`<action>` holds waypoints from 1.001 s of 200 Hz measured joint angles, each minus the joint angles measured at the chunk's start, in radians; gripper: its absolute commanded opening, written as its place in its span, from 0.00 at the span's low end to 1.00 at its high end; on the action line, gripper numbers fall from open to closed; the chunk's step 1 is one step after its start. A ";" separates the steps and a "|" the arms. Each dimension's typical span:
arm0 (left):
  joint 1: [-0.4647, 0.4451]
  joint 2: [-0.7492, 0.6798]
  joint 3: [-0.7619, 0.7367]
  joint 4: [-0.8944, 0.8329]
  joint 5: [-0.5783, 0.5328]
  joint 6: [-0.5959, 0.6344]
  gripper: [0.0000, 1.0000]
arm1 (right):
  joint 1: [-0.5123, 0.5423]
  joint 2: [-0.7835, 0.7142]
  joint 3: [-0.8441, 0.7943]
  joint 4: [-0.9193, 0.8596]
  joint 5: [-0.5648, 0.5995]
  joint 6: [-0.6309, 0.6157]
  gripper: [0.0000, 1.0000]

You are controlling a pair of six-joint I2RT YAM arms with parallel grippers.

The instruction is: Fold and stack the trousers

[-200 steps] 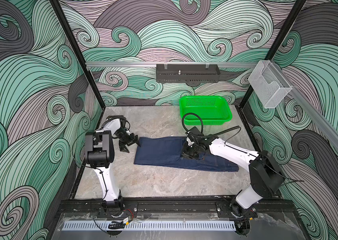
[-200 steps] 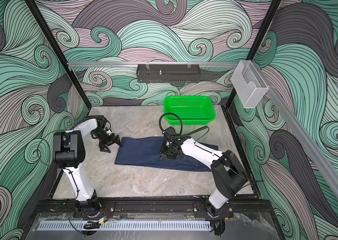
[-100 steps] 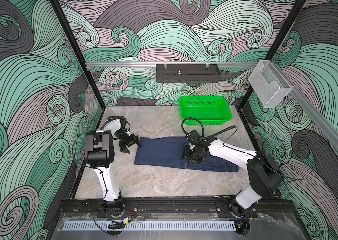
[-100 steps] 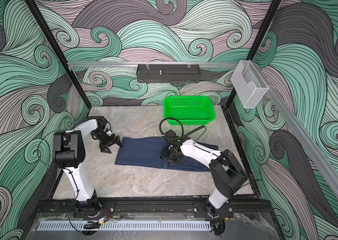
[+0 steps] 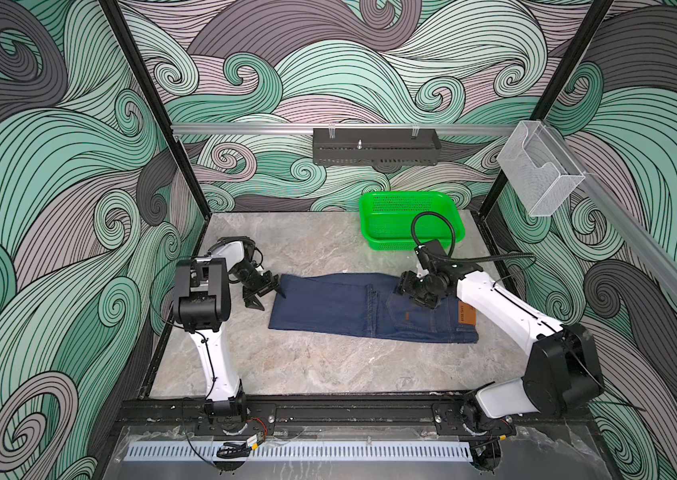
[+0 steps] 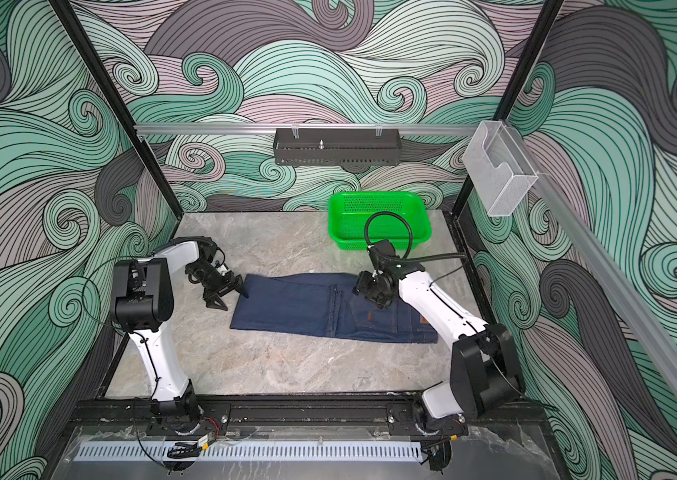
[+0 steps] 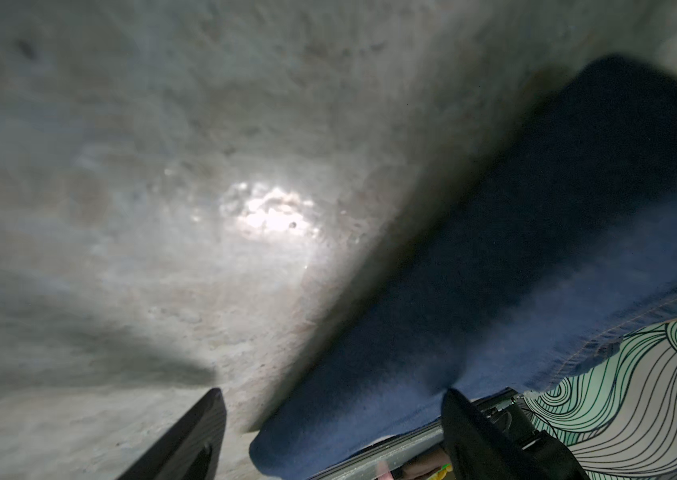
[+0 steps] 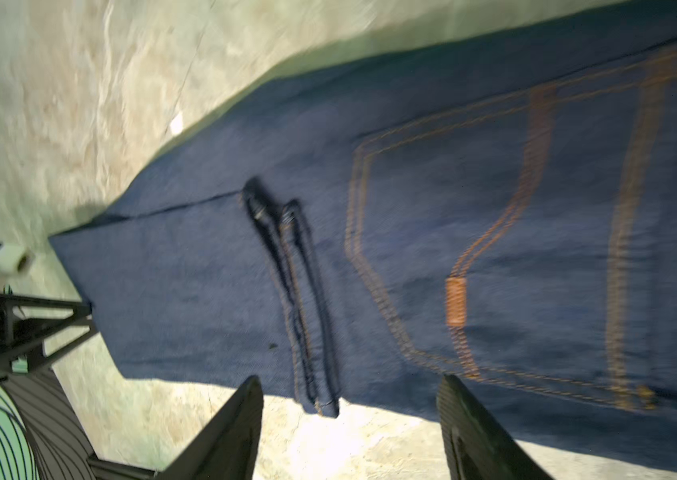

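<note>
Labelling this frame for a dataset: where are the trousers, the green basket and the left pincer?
trousers point(image 5: 328, 307), in a top view, on the plain folded leg cloth.
green basket point(image 5: 405, 194), in a top view, on its far rim.
left pincer point(image 5: 273, 302), in a top view, midway between its fingertips.

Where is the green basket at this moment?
In both top views the green basket sits at the far right of the table, close to the back wall, beyond the waistband end of the trousers.
</note>
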 measured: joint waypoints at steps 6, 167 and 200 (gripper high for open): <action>0.000 0.004 0.000 0.001 0.002 0.000 0.78 | -0.014 -0.003 -0.006 0.000 -0.001 -0.005 0.67; -0.064 0.028 -0.016 0.008 0.028 0.014 0.00 | -0.111 -0.068 -0.097 0.031 -0.040 -0.029 0.66; -0.054 -0.005 -0.014 0.006 -0.014 0.013 0.00 | -0.135 -0.068 -0.119 0.042 -0.055 -0.029 0.66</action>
